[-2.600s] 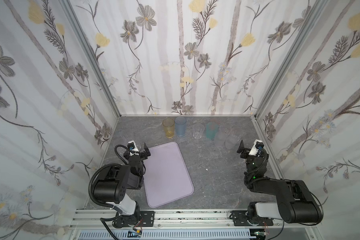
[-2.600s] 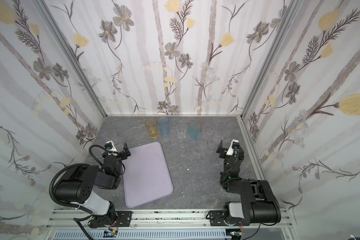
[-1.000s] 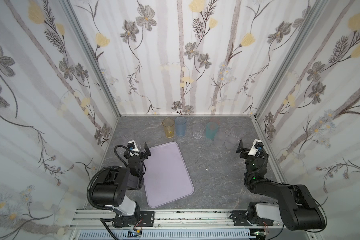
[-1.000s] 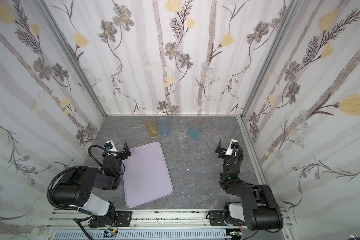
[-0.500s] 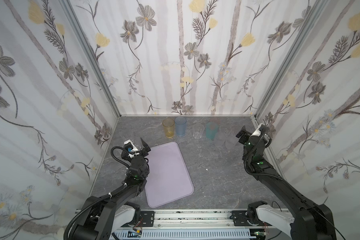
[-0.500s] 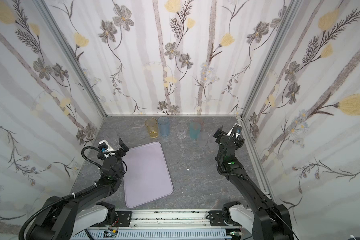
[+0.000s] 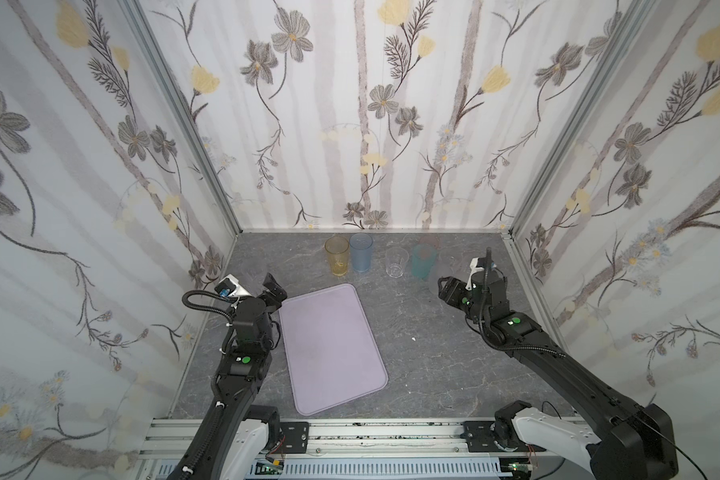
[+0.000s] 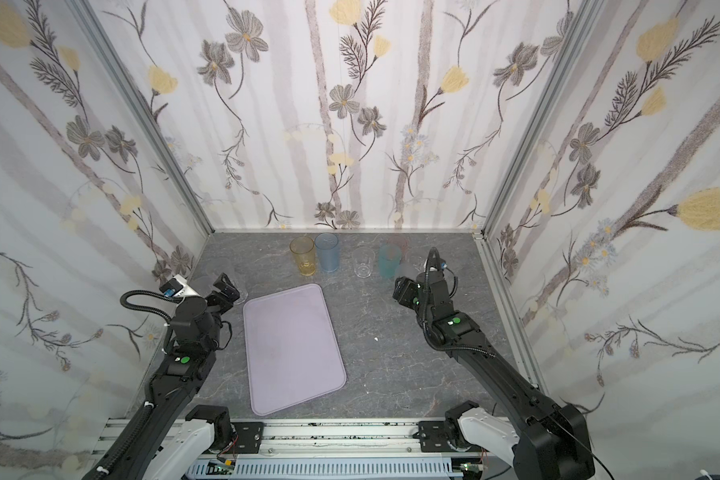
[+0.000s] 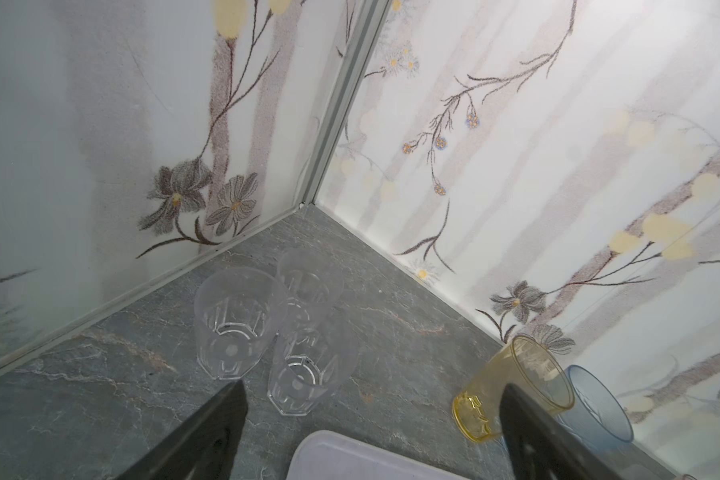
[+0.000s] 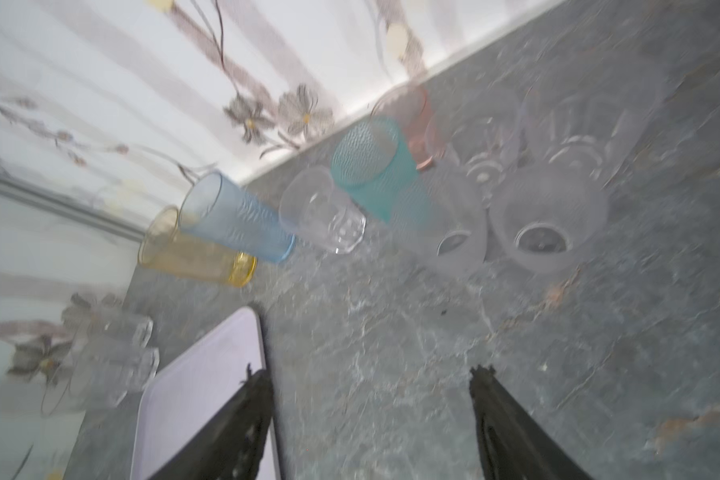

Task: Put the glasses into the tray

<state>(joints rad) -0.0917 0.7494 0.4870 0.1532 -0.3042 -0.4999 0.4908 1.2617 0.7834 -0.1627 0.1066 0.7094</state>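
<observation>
The lilac tray (image 7: 329, 345) lies bare on the grey table, left of centre. Along the back stand the amber (image 7: 336, 255), blue (image 7: 361, 252), clear (image 7: 395, 262) and teal (image 7: 424, 260) glasses, with frosted ones (image 10: 545, 224) and a pink one (image 10: 416, 124) further right. Three clear glasses (image 9: 233, 320) cluster in the back left corner. My left gripper (image 7: 275, 289) hangs open over the tray's far left corner, short of those three. Near the frosted glasses my right gripper (image 7: 447, 291) is open and empty above bare table.
Floral walls close the table on the left, back and right, with metal posts in both back corners. The three clear glasses (image 8: 221, 270) stand close to the left wall. A metal rail (image 7: 350, 432) runs along the front edge. The right wrist view is blurred.
Both arms have unfolded from their low rest pose. The left gripper rose beside the tray's far corner; the right gripper moved up toward the back right glasses.
</observation>
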